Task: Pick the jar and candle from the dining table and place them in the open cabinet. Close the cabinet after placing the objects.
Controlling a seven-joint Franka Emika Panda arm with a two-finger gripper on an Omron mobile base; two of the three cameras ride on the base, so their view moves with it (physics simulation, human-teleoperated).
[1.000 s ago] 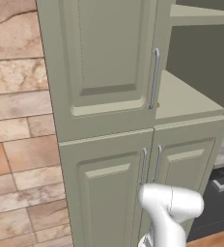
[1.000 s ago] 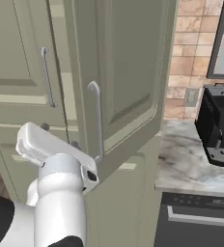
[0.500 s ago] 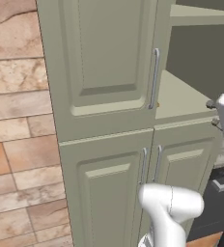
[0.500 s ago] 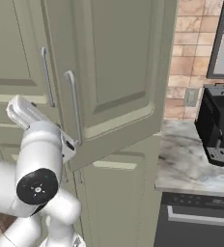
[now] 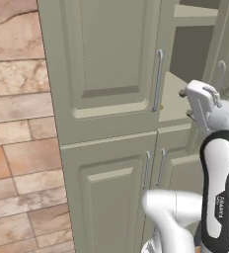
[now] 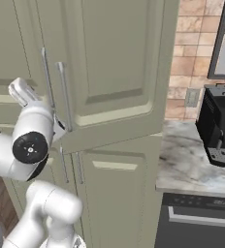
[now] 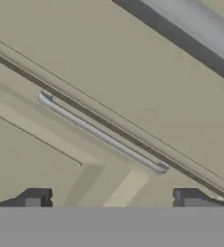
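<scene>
Sage-green cabinet (image 5: pixel 111 74): you are facing its doors with the claw (image 7: pixel 114 195) spread and empty, holding nothing, likely so the door (image 6: pixel 117 63) can be pushed shut by its handle (image 7: pixel 102 134).

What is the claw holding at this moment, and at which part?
Nothing is held. The claw is open and empty; between its fingertips shows a silver bar handle of the cabinet, not touched.

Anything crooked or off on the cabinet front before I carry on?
One thing: the upper right door of the cabinet stands ajar, so part of the inner shelf shows in the gap. The panels and silver handle look straight and undamaged. The pincer is open, facing a door handle.
</scene>
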